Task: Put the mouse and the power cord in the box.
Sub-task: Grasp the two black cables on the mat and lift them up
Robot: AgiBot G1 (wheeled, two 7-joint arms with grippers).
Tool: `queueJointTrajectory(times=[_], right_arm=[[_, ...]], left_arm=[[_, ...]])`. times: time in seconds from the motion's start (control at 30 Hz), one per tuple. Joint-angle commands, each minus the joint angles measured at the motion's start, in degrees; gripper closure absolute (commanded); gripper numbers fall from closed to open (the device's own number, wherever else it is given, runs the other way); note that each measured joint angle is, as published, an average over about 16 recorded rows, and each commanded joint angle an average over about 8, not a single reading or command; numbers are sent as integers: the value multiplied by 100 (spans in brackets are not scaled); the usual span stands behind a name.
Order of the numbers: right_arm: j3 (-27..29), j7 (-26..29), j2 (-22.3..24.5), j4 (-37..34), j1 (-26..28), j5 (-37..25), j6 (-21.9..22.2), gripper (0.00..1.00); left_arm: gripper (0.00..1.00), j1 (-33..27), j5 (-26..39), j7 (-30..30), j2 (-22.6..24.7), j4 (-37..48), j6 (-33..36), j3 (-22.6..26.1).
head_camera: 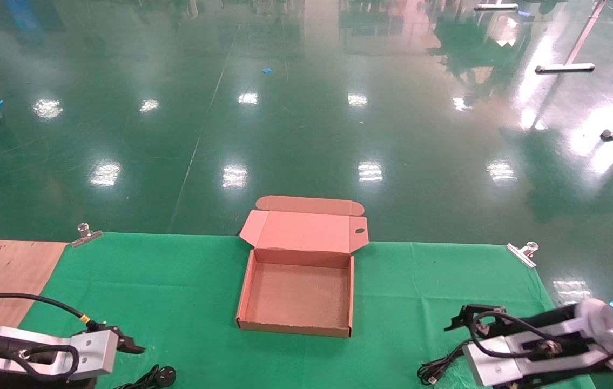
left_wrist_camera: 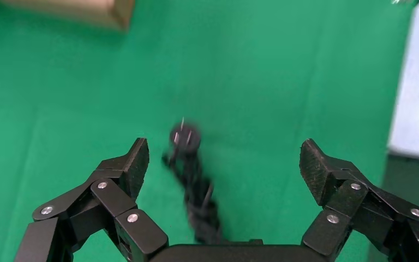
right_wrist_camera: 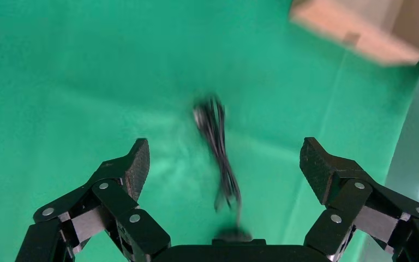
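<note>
On the green cloth point(head_camera: 176, 302) the box point(head_camera: 298, 324) sits lid-open between both arms, ready to be filled. Left gripper point(left_wrist_camera: 223, 169) hangs spread wide over the power cord point(left_wrist_camera: 193, 180), likely lining up a grasp; right gripper point(right_wrist_camera: 223, 169), equally wide, hovers above the mouse's thin cable point(right_wrist_camera: 218, 147), the mouse itself hidden

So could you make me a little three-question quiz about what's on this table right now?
1. True or false: the box already holds something.
2. Which gripper hangs over the power cord: A) left gripper, B) right gripper?
3. Fill in: the lid of the box stands ____.

Key: 1. False, its inside is bare. 2. A; the right gripper hangs over a thin bundled cable, and both grippers are open. 3. Open.
</note>
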Motion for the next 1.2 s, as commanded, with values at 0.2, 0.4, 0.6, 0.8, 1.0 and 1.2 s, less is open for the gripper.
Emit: queueJointTrajectory(times=[0.2,0.4,0.6,0.8,1.0,1.2], right_arm=[[-413,-649,-687,-1076,219,-880,508,0],[-593,-1259,-1225,-2178,277,-1187,1041,0],[-608,-1805,-1634,-3143,378,-1212,1501,0],[-552,-2324,-1937,-3937,500,-1110,1812,0],[-463,-2743,-2114,-4584,630,-952,1941,0],[-387,-3076,-2208,-5082,749,-835,2033,0]], left_arm=[[0,-180,793,429,335,814,-377,313],[0,-184,1115,722,647,1475,-740,463],[0,-261,1249,957,836,2058,-941,521],[0,-374,1309,1148,968,2570,-1090,536],[0,-432,1300,1351,1091,3012,-1198,527],[0,-494,1220,1515,1147,3347,-1309,466]])
